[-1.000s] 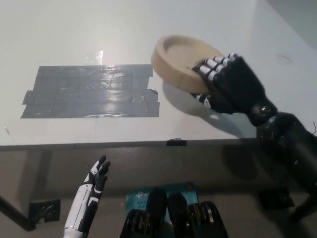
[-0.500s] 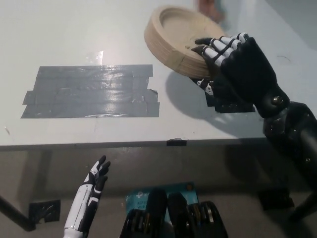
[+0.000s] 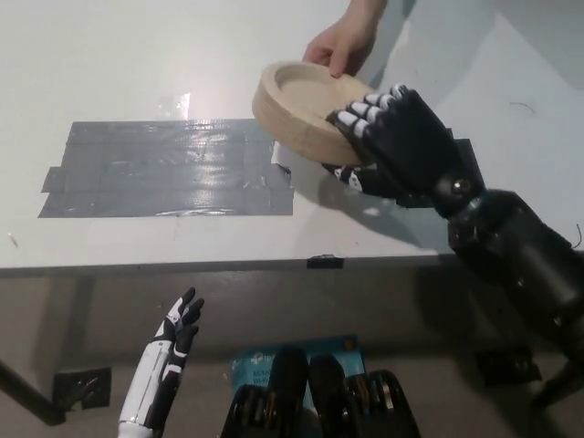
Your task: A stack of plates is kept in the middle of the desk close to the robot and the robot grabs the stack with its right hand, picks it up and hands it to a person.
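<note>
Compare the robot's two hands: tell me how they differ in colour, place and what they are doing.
The right robot hand is black; the left robot hand is white. The right is raised over the desk; the left hangs below the desk edge at lower left. The right is shut on the stack of plates, which a person's hand touches at its far rim; the left holds nothing, fingers apart.

Stack of plates (image 3: 306,114): tan, round, thick-rimmed, tilted, lifted above desk, shadow beneath, right of grey tape.
</note>
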Controlling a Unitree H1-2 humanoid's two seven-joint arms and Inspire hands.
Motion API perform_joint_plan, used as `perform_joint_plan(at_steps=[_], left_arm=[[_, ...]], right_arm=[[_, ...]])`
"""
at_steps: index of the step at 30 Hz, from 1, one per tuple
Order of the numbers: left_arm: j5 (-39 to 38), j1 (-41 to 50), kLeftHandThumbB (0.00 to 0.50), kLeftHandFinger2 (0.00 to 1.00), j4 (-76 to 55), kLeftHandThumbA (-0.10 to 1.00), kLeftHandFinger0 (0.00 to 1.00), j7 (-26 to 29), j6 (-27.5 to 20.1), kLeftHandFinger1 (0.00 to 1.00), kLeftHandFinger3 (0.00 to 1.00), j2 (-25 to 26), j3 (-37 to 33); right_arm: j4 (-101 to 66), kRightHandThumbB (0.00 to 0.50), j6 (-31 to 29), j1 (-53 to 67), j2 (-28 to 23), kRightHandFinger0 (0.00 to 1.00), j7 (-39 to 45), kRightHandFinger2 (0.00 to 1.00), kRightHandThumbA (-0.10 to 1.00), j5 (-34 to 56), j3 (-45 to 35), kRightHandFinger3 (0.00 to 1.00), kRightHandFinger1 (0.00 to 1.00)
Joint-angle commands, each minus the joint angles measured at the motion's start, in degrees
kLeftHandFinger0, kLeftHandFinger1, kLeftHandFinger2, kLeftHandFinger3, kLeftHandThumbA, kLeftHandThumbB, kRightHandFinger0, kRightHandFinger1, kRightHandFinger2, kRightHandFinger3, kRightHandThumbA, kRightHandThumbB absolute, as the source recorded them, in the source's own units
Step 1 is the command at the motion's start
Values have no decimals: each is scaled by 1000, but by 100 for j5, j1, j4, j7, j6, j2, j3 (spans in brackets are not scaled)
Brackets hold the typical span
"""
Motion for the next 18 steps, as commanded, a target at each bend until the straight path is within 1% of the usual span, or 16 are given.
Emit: perform_joint_plan(at_steps=[1,3,5,6,7,8,9,10,11,12,13,14,18], left_arm=[[-33,65,0,1000,-198,1000,1000,-70,-87,1000,1000,20,-35],[-35,65,0,1000,-215,1000,1000,-76,-74,1000,1000,20,-40],[-23,58,0,1000,-233,1000,1000,-80,-37,1000,1000,26,-41],[-24,58,0,1000,-241,1000,1000,-82,-27,1000,1000,30,-38],[-25,53,0,1000,-246,1000,1000,-86,-21,1000,1000,36,-36],[-25,50,0,1000,-248,1000,1000,-88,-19,1000,1000,40,-35],[-25,39,0,1000,-243,1000,1000,-90,-34,1000,1000,42,-39],[-21,36,0,1000,-242,1000,1000,-86,-44,1000,1000,39,-41],[-19,39,0,1000,-245,1000,1000,-83,-47,1000,1000,38,-41],[-33,42,0,1000,-247,1000,1000,-87,-33,1000,1000,35,-39],[-41,25,0,1000,-243,1000,1000,-96,-23,1000,1000,40,-37],[-30,10,0,1000,-234,1000,1000,-98,-24,1000,1000,45,-41],[2,-11,0,1000,-222,1000,1000,-90,-34,1000,1000,53,-46]], right_arm=[[329,305,161,-579,172,0,-441,304,-100,-68,-16,423,0],[398,302,252,-593,193,0,-430,249,-100,-111,6,359,0],[450,299,456,-574,251,0,-267,393,-100,-118,-2,336,82],[448,294,489,-560,262,0,-174,489,-100,-87,-11,342,142],[320,377,609,-482,278,334,176,981,170,41,-87,775,578],[227,389,694,-427,288,548,414,1000,217,128,-141,869,766],[-14,458,871,-317,297,1000,1069,1000,372,391,-265,1000,1000],[-169,492,1023,-268,290,1000,1482,1000,472,470,-301,1000,1000],[-241,498,1109,-247,286,1000,1662,1000,516,473,-306,1000,1000],[-412,500,1231,-173,284,1000,1956,1000,614,544,-348,1000,1000],[-502,500,1267,-134,280,1000,2060,1000,634,593,-383,1000,1000],[-646,500,1283,-76,266,1000,2214,1000,719,688,-429,1000,1000],[-1147,500,1267,133,210,1000,2588,1000,816,990,-578,1000,1000]])
